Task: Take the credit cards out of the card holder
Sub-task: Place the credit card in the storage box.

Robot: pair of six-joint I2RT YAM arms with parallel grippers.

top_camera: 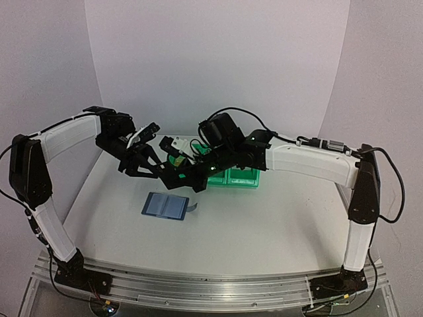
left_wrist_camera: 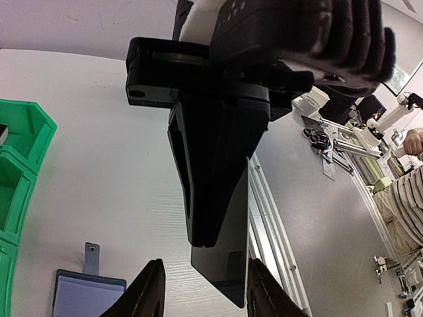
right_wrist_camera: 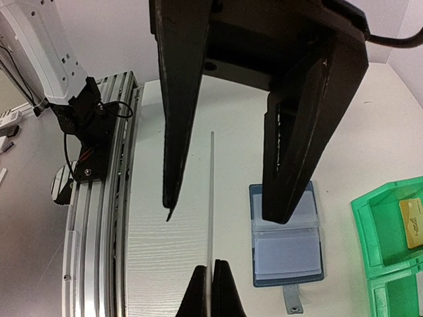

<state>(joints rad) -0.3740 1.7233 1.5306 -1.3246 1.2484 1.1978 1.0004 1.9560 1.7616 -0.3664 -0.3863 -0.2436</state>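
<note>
Black by the look of it, one card (left_wrist_camera: 225,271), pinched at one end in the closed right gripper (right_wrist_camera: 211,281), up off the table. Left gripper (left_wrist_camera: 206,281) partly open, a finger on each side, gripping nothing. Long axis running straight from the right tips into the left jaws, flat faces toward the fingers, so probably just needs a squeeze. Blue wallet (top_camera: 166,206) lying open below, nearer the left arm. Gold card (right_wrist_camera: 413,223) already in a green bin (right_wrist_camera: 367,221).
</note>
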